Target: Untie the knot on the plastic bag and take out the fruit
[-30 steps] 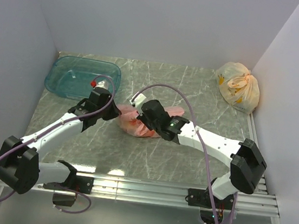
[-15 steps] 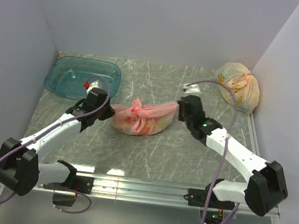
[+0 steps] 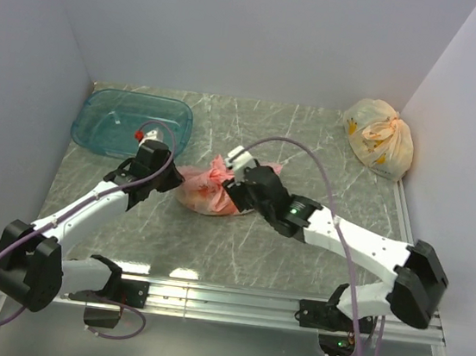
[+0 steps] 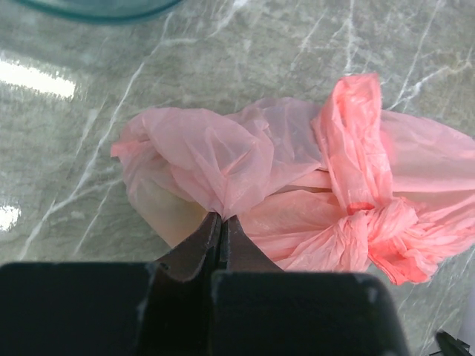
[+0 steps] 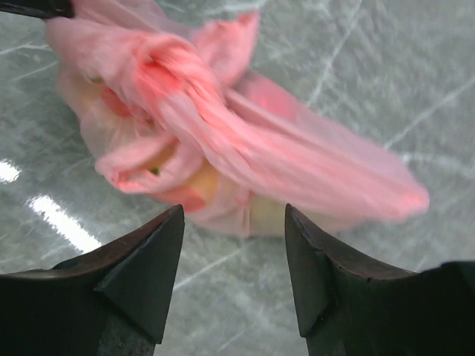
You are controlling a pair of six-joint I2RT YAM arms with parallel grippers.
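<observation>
The pink plastic bag (image 3: pixel 205 184) lies knotted on the marble table, mid-left. My left gripper (image 4: pixel 220 217) is shut on a pinched fold of the bag's skin (image 4: pixel 215 159), with the knot (image 4: pixel 358 219) to its right. In the top view the left gripper (image 3: pixel 173 179) sits at the bag's left end. My right gripper (image 5: pixel 234 213) is open, its fingers (image 5: pixel 148 259) just short of the bag (image 5: pixel 245 141), nothing between them. It hovers at the bag's right side (image 3: pixel 234 193). Fruit (image 5: pixel 199 180) shows only as pale yellow and red patches through the plastic.
A teal plastic tub (image 3: pixel 132 122) stands at the back left. A pale yellow tied bag with orange print (image 3: pixel 380 136) sits in the back right corner. White walls enclose the table on three sides.
The right gripper pulled a stretch of the bag out to the right, let it go, opened, and came back to the bag. The left gripper held its pinch and barely moved.
</observation>
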